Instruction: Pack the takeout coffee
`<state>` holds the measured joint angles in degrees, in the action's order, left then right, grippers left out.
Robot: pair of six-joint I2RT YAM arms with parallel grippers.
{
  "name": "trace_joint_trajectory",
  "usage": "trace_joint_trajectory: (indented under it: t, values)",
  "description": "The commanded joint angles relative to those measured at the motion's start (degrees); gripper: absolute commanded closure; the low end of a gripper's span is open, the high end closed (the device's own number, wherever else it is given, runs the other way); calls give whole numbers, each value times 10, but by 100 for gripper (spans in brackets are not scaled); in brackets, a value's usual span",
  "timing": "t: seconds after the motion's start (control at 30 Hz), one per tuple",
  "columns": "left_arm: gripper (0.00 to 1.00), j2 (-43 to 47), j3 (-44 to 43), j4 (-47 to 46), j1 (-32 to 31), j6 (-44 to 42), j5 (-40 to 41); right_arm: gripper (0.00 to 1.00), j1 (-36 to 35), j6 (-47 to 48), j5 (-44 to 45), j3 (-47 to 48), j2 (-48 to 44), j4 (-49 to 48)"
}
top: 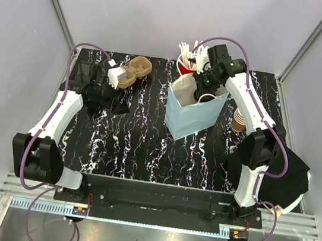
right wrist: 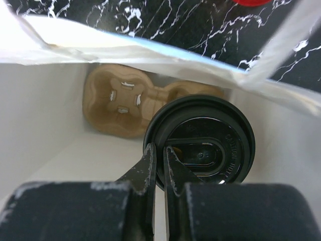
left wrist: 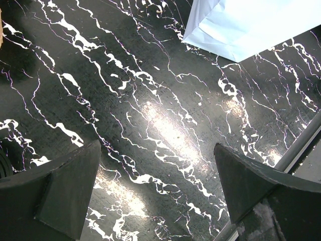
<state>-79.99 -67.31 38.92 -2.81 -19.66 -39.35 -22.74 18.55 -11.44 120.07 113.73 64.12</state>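
Observation:
In the right wrist view the takeout coffee [right wrist: 200, 143] shows from above inside the pale blue paper bag [right wrist: 45, 125]. Only its black plastic lid shows; the tan body is hidden beneath. My right gripper [right wrist: 159, 155] is shut on the lid's left rim, one finger outside it and one inside. A tan cardboard cup carrier [right wrist: 120, 103] lies on the bag's floor just behind the cup. From above, the right gripper [top: 204, 93] reaches down into the mouth of the bag [top: 188, 115]. My left gripper [left wrist: 158, 186] is open and empty above the marble table, at the left [top: 107, 98].
A second cardboard carrier [top: 137, 69] lies at the back left. A red cup of white sticks [top: 187, 64] stands behind the bag. A stack of brown cups [top: 239, 120] lies right of the bag. A black cloth [top: 289, 168] hangs at the table's right edge.

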Motion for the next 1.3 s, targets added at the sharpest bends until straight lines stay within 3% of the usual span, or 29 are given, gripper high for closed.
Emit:
trace_joint_trajectory:
  t: [0.0, 1.27]
  values:
    - [1, 17, 2, -23, 3, -2, -22, 100, 5, 12, -1, -21, -54, -51]
    - [1, 16, 3, -24, 3, 0, -23, 100, 20, 13, -31, -101, -62, -114]
